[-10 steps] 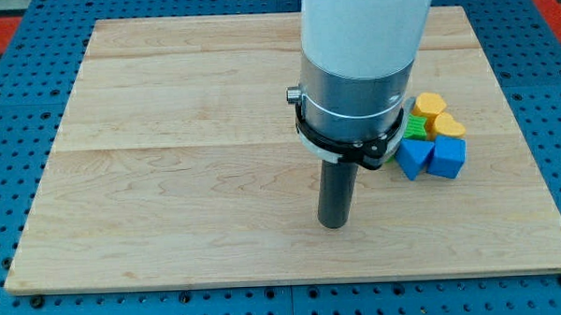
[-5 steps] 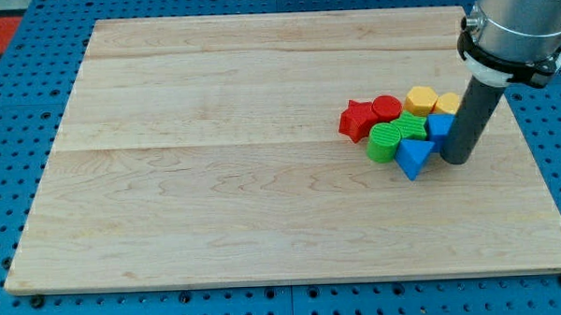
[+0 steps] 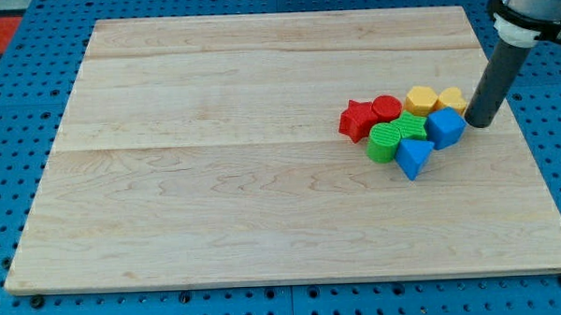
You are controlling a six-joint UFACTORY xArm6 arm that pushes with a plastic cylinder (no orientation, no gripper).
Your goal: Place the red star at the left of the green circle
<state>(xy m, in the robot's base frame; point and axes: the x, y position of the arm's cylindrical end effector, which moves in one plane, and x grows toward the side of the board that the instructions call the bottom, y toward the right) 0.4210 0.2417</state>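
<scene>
While our tip (image 3: 481,124) rests at the view's right end of the cluster, just beside the blue cube (image 3: 445,128), the red star (image 3: 356,119) lies at the cluster's far left, well apart from the tip. The tool is a bare rod: it has no jaws to open or close and holds nothing.

Risk: the star touches the red cylinder (image 3: 386,108) and sits just above-left of the green circle (image 3: 384,143). We judge that any push from the present side would travel through the whole cluster and scatter it, shifting the circle as well.

Obstructions: the green star-shaped block (image 3: 410,126), the blue triangle (image 3: 413,157), the yellow hexagon (image 3: 421,100) and a second yellow block (image 3: 452,100) all stand between tip and star. The table (image 3: 216,178) lies open to the view's left.
</scene>
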